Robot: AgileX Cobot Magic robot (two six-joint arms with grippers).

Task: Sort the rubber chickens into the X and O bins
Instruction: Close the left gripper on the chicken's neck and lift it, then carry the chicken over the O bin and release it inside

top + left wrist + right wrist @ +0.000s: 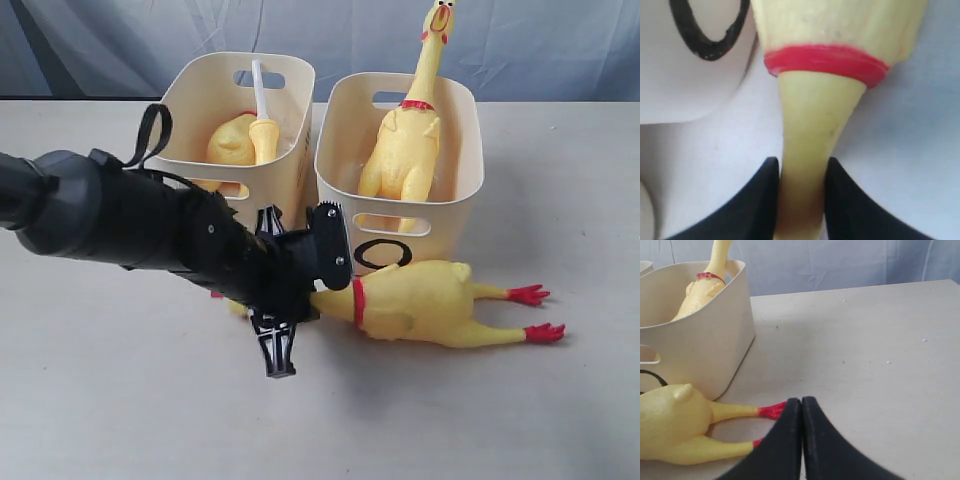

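While the left gripper [802, 170] clamped the lying chicken [415, 300] by its neck — O bin [455, 200] close behind, right gripper [801, 405] closed, empty.

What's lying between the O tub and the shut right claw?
A rubber chicken lying flat, red feet nearest the right claw, shown in the right wrist view.

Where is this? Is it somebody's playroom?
Probably a robot test lab, not a playroom: a black robot arm grips a chicken on a plain table, a blue cloth hangs behind, and a bin is marked O for sorting.
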